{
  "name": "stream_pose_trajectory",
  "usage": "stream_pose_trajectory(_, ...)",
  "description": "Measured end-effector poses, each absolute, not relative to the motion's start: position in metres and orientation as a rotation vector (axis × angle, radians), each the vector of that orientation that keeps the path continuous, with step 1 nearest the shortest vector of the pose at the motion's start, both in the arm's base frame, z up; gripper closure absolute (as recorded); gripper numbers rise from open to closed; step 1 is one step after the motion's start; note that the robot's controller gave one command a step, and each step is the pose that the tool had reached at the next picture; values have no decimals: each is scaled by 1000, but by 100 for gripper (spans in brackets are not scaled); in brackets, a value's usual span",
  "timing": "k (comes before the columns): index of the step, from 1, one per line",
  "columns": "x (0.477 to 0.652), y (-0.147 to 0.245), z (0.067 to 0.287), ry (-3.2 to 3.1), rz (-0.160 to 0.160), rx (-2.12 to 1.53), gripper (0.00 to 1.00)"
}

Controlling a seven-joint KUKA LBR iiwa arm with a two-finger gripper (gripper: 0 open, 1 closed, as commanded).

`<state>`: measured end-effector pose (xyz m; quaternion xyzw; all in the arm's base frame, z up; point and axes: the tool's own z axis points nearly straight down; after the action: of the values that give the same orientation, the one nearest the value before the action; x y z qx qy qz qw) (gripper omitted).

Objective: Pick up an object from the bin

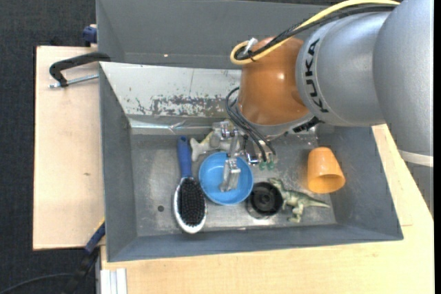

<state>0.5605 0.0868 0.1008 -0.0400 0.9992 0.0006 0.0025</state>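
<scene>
While the arm (358, 65), silver with an orange wrist cover, reaches in from the right, it hangs over the back half of the bin (116, 169) and hides part of the floor there. On the floor's middle, towards the front wall, lies a round blue bowl (215, 191), mouth up. Just left of it lies a brush (189, 204): its white oval head with black bristles is near the front wall, and its blue handle points towards the back. It looks to touch the bowl's left edge. An orange cup (324, 171) lies on its side to the right, well apart from the bowl, with its open end towards the front.

The pincer (232, 174) is low over the bowl, its metal tip inside the bowl's rim on the right side. Whether it is spread or pressed together cannot be told, nor whether it touches the bowl.

A black disc (264, 197) lies just beside the bowl's right edge. A small green toy (298, 204) lies right of the disc, below the cup.
</scene>
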Motion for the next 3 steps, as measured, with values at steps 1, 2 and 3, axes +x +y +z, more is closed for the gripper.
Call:
stream_pose_trajectory(1,561,89,72,3138,7,43,0)
stream_pose_trajectory(2,563,91,74,3135,6,39,0)
stream_pose_trajectory(3,564,90,75,3131,5,42,100)
